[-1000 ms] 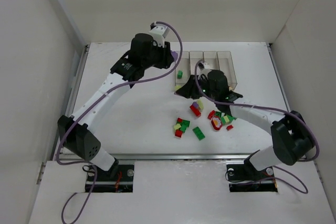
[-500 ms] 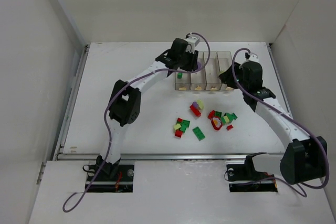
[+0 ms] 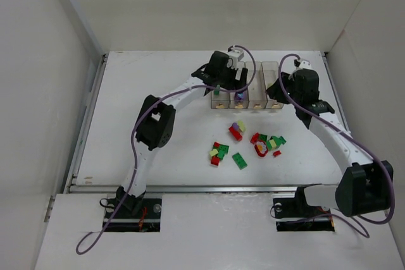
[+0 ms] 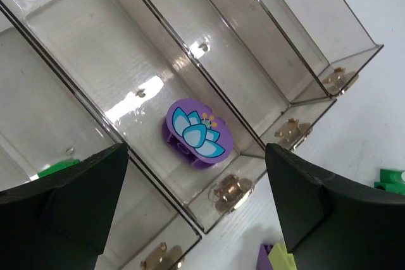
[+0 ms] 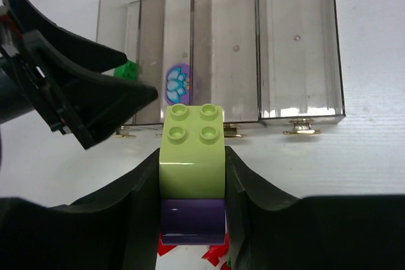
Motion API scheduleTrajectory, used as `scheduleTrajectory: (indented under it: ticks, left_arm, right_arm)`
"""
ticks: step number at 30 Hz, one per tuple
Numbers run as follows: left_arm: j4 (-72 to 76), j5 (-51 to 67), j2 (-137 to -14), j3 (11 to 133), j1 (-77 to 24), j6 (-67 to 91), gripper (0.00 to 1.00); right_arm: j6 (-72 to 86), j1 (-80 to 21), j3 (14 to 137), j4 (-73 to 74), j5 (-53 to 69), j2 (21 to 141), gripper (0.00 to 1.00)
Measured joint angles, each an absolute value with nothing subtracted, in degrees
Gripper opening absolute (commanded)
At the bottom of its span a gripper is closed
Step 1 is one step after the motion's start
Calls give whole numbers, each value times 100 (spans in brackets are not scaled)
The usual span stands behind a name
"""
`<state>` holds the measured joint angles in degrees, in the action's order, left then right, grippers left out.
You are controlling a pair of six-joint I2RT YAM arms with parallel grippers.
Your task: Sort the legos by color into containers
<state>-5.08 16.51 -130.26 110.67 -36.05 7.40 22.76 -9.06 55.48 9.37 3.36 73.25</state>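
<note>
Four clear containers (image 3: 271,63) stand in a row at the back. My left gripper (image 4: 196,213) hangs open over them, with nothing between its fingers (image 4: 63,207). Below it a purple lego with a blue flower print (image 4: 196,132) lies in the second container from the left. A green lego (image 4: 57,167) lies in the first. My right gripper (image 5: 192,156) is shut on a pale yellow-green lego (image 5: 192,150) stacked on a dark purple one (image 5: 192,219), held just in front of the containers (image 5: 297,42). Loose legos (image 3: 239,160) lie on the table.
The loose pile of red, green and yellow-green bricks (image 3: 266,143) spreads between the arms, in front of the containers. My left gripper (image 5: 76,99) shows at the left of the right wrist view, close to the held stack. White walls enclose the table (image 3: 158,124).
My left gripper has opened, and the purple flower piece now lies in the second container. My right gripper has moved right along the row, still holding its stack.
</note>
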Motion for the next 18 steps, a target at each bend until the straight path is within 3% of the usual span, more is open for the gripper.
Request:
scheduleTrajectory:
  ticks: [2,5,6,7,10,15,18]
  left_arm:
    - [-528,1651,-12868,10860,-3612,650,86]
    - [-709,1721,-12484,10543,-3627,445,72]
    - [-757,1796,-12300,10436,-3627,342,65]
    - [-836,1898,-12084,10309,-3625,231,50]
    - [-1013,2475,-11273,9909,-3544,-64,33]
    - [-1280,3992,-9454,9166,-3199,-670,33]
    - [-1234,4711,-8412,8672,-3063,-1076,42]
  right_arm:
    - [2198,-906,5645,950,449,7314,0]
    - [2053,-906,5760,991,744,7258,0]
    - [1984,-906,5813,1000,917,7234,0]
    - [1909,-904,5894,1028,1131,7201,0]
    - [1603,-904,6156,1052,1870,7078,0]
    - [871,-967,6361,996,3380,6665,0]
    - [537,-1227,6364,972,4125,6499,0]
